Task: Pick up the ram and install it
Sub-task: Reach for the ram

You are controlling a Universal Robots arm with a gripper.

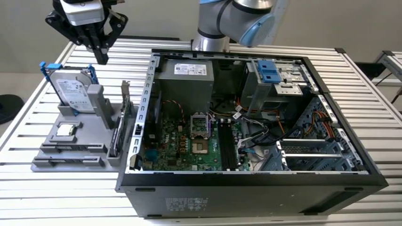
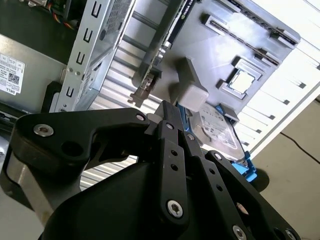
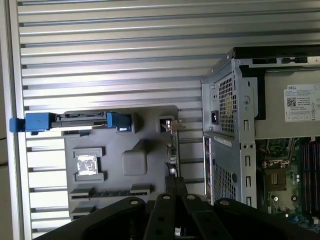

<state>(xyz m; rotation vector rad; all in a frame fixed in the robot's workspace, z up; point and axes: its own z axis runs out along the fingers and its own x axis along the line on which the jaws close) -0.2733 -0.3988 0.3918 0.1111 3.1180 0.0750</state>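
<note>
Ram [image 1: 74, 149] well apart from claw [image 1: 100, 60] (pinched closed)

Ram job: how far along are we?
Done: nothing yet. The ram appears to sit in the tray, and the motherboard slots look empty. In hand: nothing; the gripper hangs shut over the tray, near the hard drive. Left: both the pickup and the install.
</note>
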